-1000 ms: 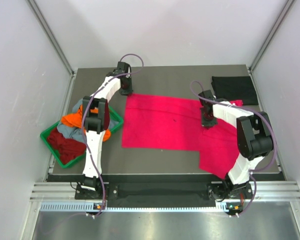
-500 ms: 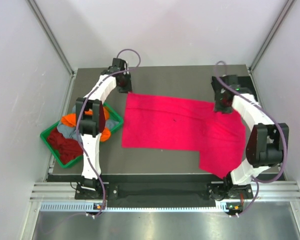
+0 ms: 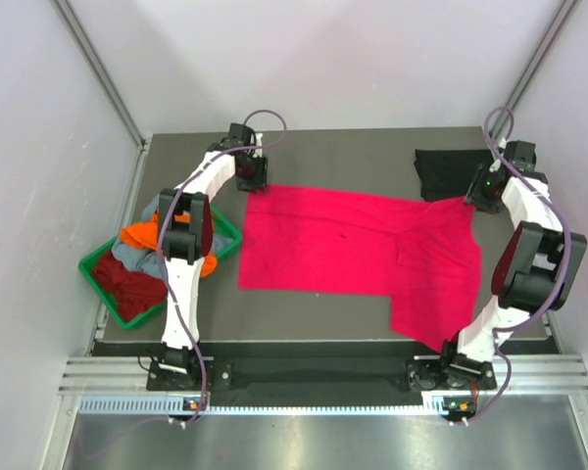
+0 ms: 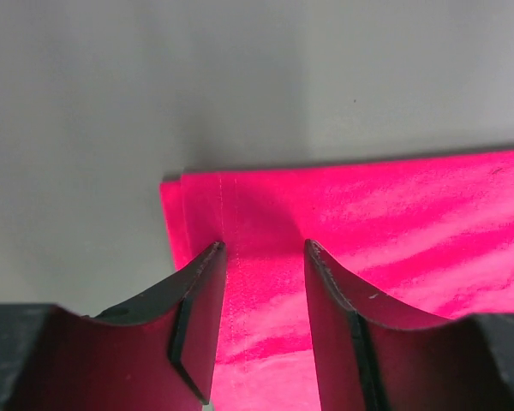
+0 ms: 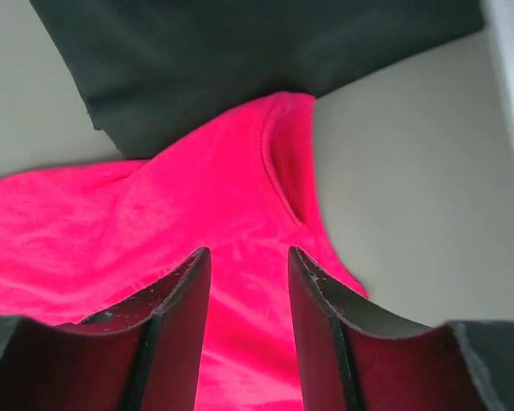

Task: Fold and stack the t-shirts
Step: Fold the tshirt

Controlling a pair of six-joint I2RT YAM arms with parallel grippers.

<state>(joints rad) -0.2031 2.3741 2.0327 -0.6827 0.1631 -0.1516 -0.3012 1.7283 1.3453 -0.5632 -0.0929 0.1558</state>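
Grey table (image 3: 333, 157). Bright pink-red t-shirt (image 3: 353, 245) spread flat across middle, lightly wrinkled, right part reaching toward near edge. Its far-right sleeve tip touches folded black t-shirt (image 3: 451, 171) in far right corner. Green tray (image 3: 225, 235) at left edge holds heap: orange shirt (image 3: 142, 235), grey-blue shirt (image 3: 127, 257), dark red shirt (image 3: 127, 284). Left gripper (image 4: 264, 248) over pink shirt's far-left hemmed corner, jaws apart, nothing pinched. Right gripper (image 5: 248, 255) over far-right sleeve, jaws likewise parted, cloth lying loose beneath.
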